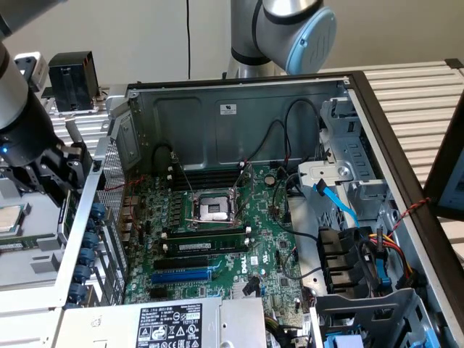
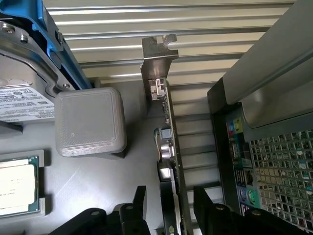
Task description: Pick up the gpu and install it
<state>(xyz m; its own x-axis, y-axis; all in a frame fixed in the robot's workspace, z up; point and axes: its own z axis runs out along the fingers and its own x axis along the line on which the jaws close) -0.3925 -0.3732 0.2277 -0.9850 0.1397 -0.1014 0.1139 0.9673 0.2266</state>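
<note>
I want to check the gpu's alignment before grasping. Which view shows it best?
The wrist view: the gpu stands edge-on, silver bracket clear, between the fingers of the open gripper. In the exterior view I cannot make it out; the gripper hangs outside the computer case, at that view's left.

Setting was a robotics lab bench. An opened desktop computer case [image 1: 210, 138] lay on a slatted metal table [image 1: 413, 94], motherboard [image 1: 268, 239] exposed, with a jointed robot arm [image 1: 290, 29] standing behind it. A loose processor [image 2: 17, 188] lay out nearby.
</note>
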